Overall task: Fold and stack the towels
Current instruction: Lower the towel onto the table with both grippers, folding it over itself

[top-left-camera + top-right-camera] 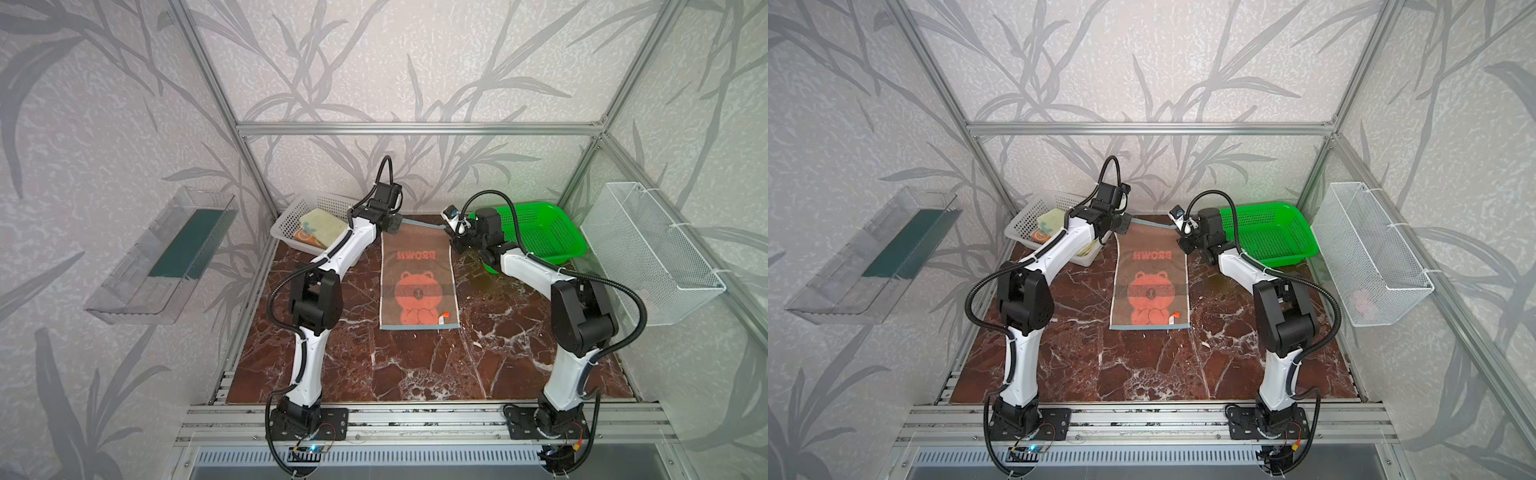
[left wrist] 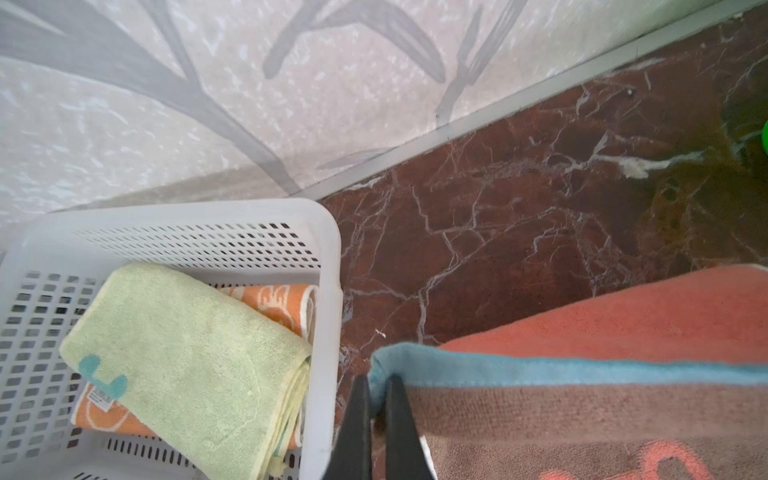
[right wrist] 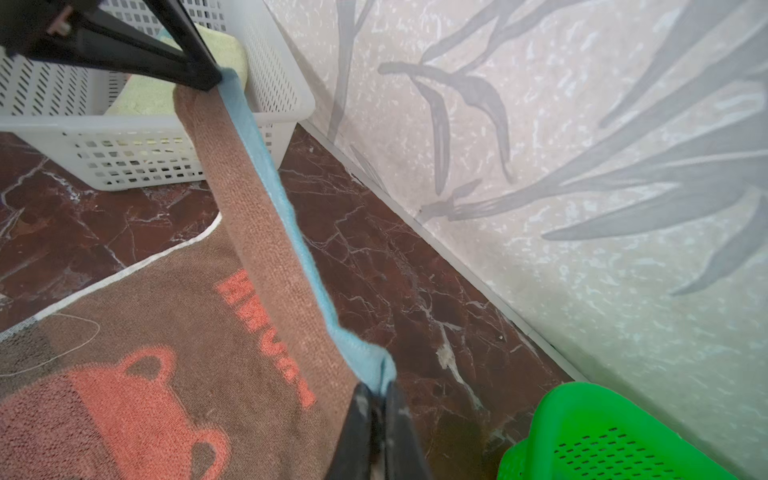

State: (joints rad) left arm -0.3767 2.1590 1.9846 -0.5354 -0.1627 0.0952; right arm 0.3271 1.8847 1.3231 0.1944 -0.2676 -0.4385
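Now — left gripper pinched shut on one far corner of the bear towel, right gripper pinched shut on the other. The blue hem runs taut between them, raised off the table. The near part of the towel lies flat mid-table, bear showing, lettering toward the back wall.

Handling, as I judge it: light, soft terry with no stiffness — it sags wherever it isn't held. So the corners are the right hold, and both should travel together or the fold goes crooked. Both grips sit right at the hem; a slip looks possible.

Around: white basket just beside the left gripper, holding the yellow towel folded on top of the orange towel. Green basket behind the right arm, nothing seen in it. The front of the table lies open for bringing the edge forward; the white basket's wall is the tight spot on the left.
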